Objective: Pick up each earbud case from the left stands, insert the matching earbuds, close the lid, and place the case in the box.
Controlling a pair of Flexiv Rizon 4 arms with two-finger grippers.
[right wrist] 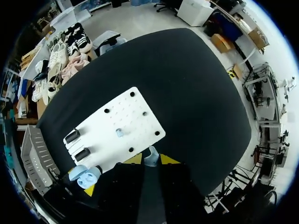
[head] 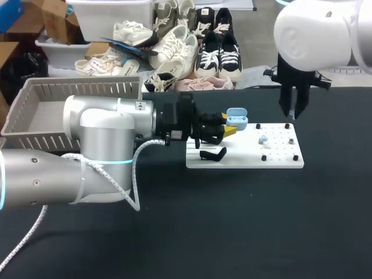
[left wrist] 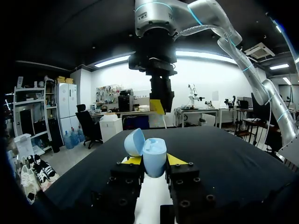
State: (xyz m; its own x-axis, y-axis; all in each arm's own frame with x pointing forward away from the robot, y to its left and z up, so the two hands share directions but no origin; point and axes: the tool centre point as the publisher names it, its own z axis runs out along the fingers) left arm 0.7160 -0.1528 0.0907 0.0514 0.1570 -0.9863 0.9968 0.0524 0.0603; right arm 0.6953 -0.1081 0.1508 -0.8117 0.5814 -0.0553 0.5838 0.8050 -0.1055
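Observation:
A light blue earbud case [left wrist: 154,157] with its lid [left wrist: 134,141] open sits between my left gripper's [left wrist: 154,161] yellow tips, which are shut on it. In the head view the case [head: 237,119] is held above the far edge of the white pegboard [head: 244,158]. Straight ahead of the case, higher up, hangs my right gripper [left wrist: 159,106]. It [right wrist: 151,161] is shut on a light blue earbud [right wrist: 151,157] and stands over the board's far right corner [head: 289,115]. A second earbud [head: 263,139] lies on the board. Two empty black stands [head: 213,155] stand at the board's left end.
A grey slatted basket [head: 35,93] stands at the table's far left, behind my left arm. Small black pegs [head: 296,157] dot the board's right part. Dark tabletop [head: 232,221] spreads in front of the board.

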